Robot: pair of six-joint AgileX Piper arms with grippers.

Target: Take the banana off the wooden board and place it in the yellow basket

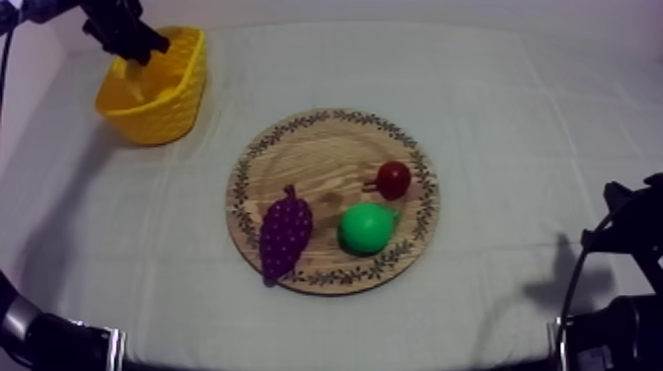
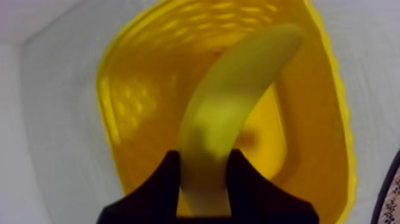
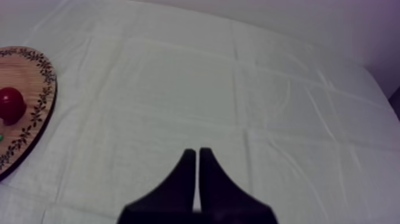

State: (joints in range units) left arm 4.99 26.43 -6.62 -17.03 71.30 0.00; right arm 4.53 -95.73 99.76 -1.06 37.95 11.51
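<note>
My left gripper [image 1: 135, 61] hangs over the yellow basket [image 1: 183, 99] at the table's far left, shut on the banana [image 1: 133, 81]. In the left wrist view the pale yellow banana [image 2: 232, 113] stands between my black fingers [image 2: 161, 184], its free end pointing down into the basket [image 2: 143, 101]. My left gripper [image 2: 203, 179] grips it near one end. The round wooden board [image 1: 326, 158] lies at the table's middle. My right gripper [image 3: 197, 173] is shut on nothing, above bare cloth to the right of the board [image 3: 30, 119].
On the board lie a bunch of purple grapes [image 1: 284, 233], a green pear [image 1: 367, 227] and a small red fruit [image 1: 394, 179]. The small red fruit [image 3: 11, 105] also appears near the board's rim in the right wrist view. My right arm [image 1: 622, 286] rests low at the table's right.
</note>
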